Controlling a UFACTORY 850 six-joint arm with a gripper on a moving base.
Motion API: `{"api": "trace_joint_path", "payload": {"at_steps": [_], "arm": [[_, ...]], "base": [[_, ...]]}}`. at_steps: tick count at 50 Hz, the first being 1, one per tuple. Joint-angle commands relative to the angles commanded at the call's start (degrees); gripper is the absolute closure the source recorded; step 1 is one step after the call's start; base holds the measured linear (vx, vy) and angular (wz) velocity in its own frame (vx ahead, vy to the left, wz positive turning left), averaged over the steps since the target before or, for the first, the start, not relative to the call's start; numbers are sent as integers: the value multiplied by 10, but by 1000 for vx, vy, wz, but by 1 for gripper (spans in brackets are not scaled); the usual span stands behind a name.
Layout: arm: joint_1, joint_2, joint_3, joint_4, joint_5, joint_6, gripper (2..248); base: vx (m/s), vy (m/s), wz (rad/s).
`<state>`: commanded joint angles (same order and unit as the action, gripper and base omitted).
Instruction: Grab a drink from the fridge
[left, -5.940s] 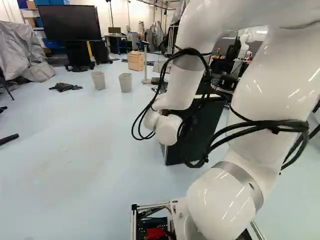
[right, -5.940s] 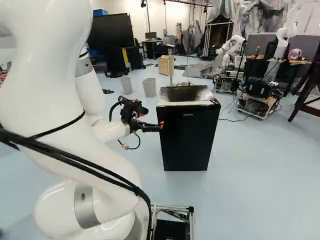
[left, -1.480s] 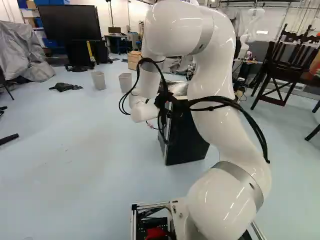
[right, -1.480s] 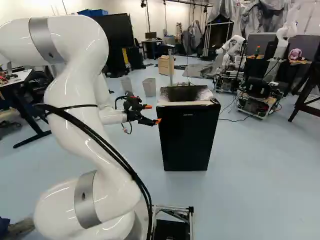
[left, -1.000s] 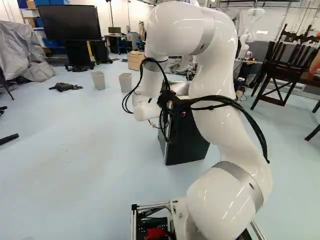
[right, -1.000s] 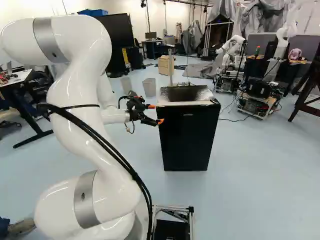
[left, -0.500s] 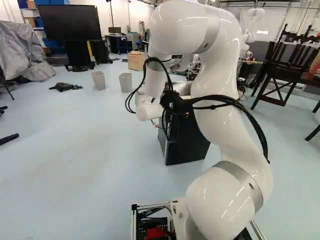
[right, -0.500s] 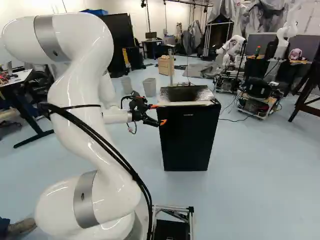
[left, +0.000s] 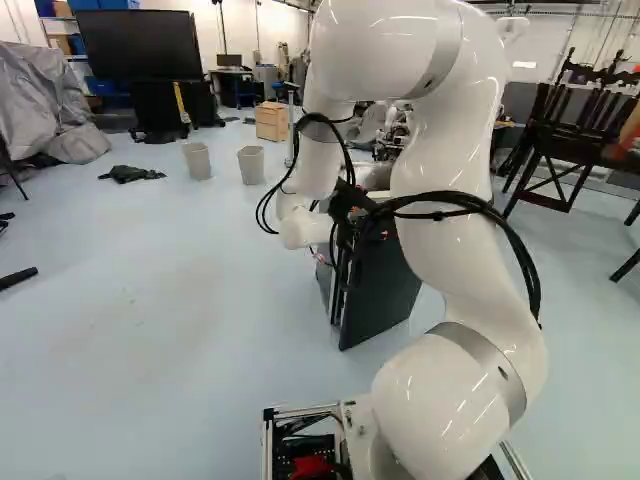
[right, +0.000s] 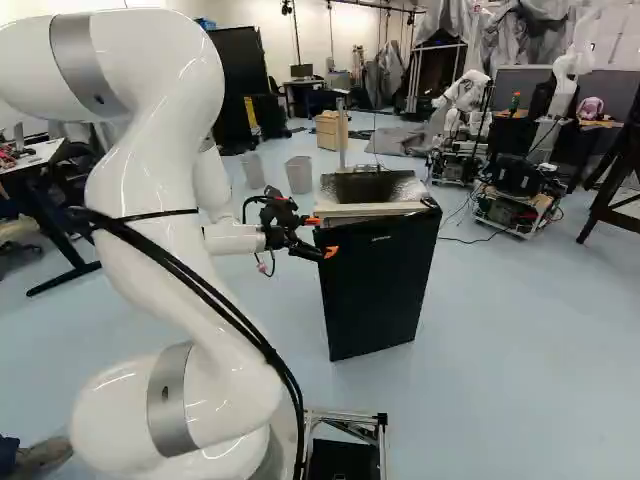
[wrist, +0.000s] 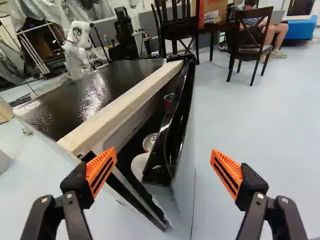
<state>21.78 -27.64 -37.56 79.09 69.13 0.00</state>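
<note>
Two drink cans are seen in the wrist view, in the opening between the black fridge (right: 372, 188) and its door (right: 378, 285): the nearer can (wrist: 149, 142) is shown by its lid, and the farther can (wrist: 168, 97) is partly hidden by the door's raised edge. The door is swung partly outward, and its top edge is framed between the spread fingers of the gripper (right: 321, 237). These are held wide: in the wrist view one orange pad (wrist: 101, 170) is placed at the corner by the opening, the other (wrist: 227, 172) beyond the door's outer face, well apart from it. Whether the fridge is touched by the first pad cannot be told. A pale strip (wrist: 120, 111) is laid along the front of the fridge's top. Behind the fridge, two grey bins (left: 197, 161) (left: 251, 165) and a wooden cabinet (left: 271, 121) are seen on the floor (left: 150, 330).
</note>
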Motion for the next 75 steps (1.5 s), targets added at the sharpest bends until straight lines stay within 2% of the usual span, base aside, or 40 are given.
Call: {"api": "trace_joint_path", "payload": {"at_steps": [50,62,75], "arm": [[27,93,154,30,0,0,3],[25,113,186,38,0,0,3],[14,130,214,48,8,0,3]], "base": [[0,0,0],[0,0,0],[0,0,0]]}}
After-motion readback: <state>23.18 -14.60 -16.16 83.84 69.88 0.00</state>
